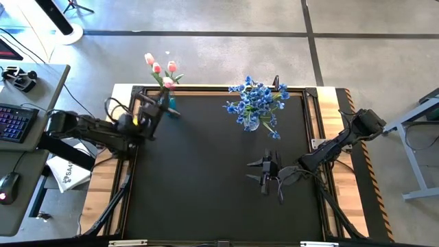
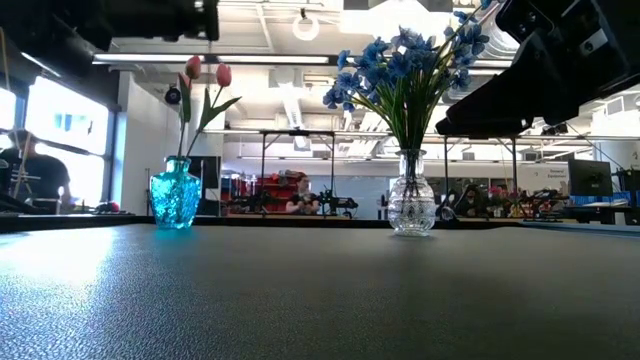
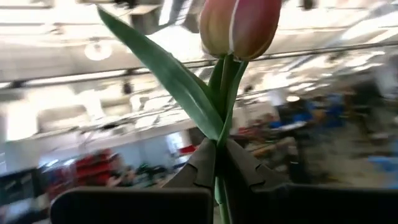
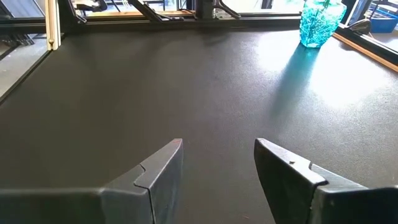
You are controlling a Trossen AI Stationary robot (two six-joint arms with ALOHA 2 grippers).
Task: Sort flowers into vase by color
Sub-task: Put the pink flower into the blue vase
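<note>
Black table mat (image 1: 206,178): wide bare centre and near side, wood-framed edges.
Far left corner: turquoise vase (image 2: 175,198) with pink tulips (image 1: 159,68); left gripper (image 1: 162,103) beside it, fingers clamped on a tulip stem (image 3: 219,130).
Far centre: clear vase (image 2: 411,205), blue blossoms (image 2: 405,62).
Right gripper (image 1: 263,173): mid-right, fingers apart, empty.
Beyond: bright workshop.

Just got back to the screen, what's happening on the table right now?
The left gripper is shut on a pink tulip's stem, at the teal vase in the table's far left corner, where pink tulips already stand. The blue flowers are bunched in the clear vase at the far middle. The right gripper hangs open and empty over the bare mat.
</note>
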